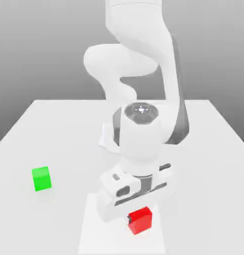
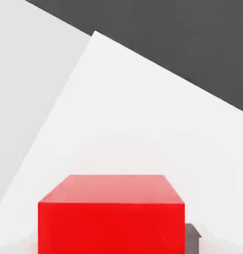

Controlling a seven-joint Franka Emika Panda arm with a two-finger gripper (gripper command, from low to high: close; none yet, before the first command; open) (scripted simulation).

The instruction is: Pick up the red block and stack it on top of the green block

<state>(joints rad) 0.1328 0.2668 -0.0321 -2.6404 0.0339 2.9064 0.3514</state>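
The red block (image 1: 139, 220) sits low at the table's front, right under the white hand. My gripper (image 1: 137, 213) is down over it and shut on its sides. In the hand view the red block (image 2: 111, 216) is very close, with one dark fingertip (image 2: 193, 237) against its side. The green block (image 1: 41, 179) stands alone on the table toward the exterior view's left, well apart from the hand and the red block.
The white table (image 1: 208, 149) stretches wide around the arm's base (image 1: 109, 137). A paler rectangular patch (image 1: 94, 229) lies under the red block at the front edge. Bare surface lies between the two blocks.
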